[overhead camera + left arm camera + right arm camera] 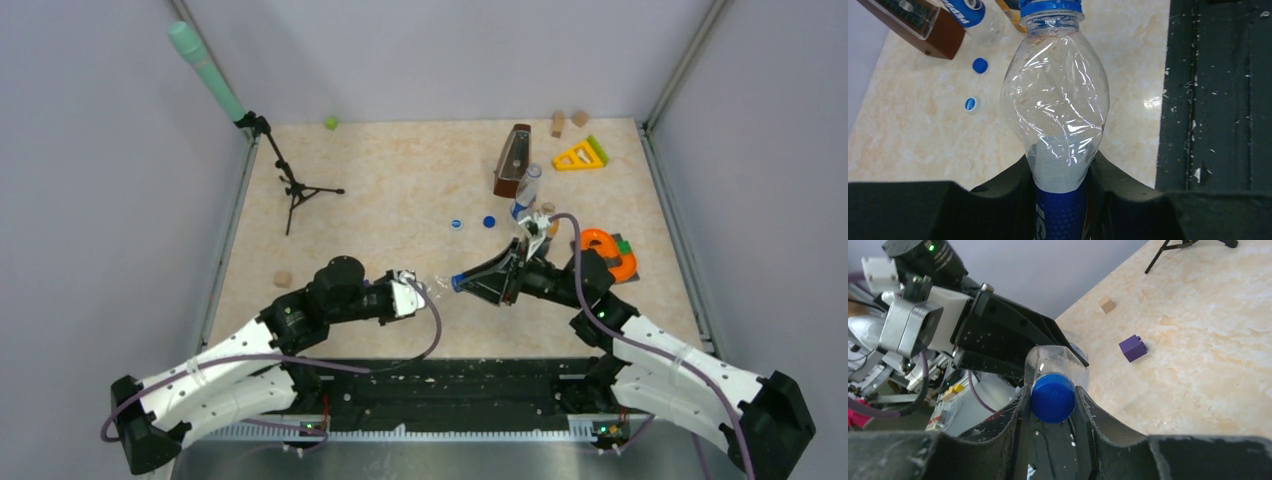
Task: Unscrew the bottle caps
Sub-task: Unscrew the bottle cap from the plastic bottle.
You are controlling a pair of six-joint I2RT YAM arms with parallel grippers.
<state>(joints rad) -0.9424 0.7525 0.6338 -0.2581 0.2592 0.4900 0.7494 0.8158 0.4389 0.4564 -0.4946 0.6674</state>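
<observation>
**Worktop** (380,170): pale marbled surface on which the loose items lie.

**Left gripper** (1063,200): clamped on the lower body of the clear bottle (1055,100) at its blue label band. It holds the bottle off the worktop between the two arms, neck pointing toward the right arm.

**Right gripper** (1052,395): jaws closed on the held cap (1050,402), one finger on each side of its rim.

**Clear bottle**: apparently empty, so probably very light. The thin wall is creased and dented. It will likely buckle or twist under torque, so the stiffer label band or the neck is the better place to brace it.

**Held cap**: dark blue, small and rigid, seated on the neck. It is best gripped squarely across the rim, as a slanted hold on so small a part could slip.

**Second bottle** (525,190): stands farther back, beside a brown wooden case (512,160).

**Loose dark cap** (980,65) and **loose pale cap** (971,104): both lie flat on the worktop, near each other and well apart from both grippers. They suggest two of the three caps are already off.

**Purple cube** (1133,348): no part of the task.
</observation>
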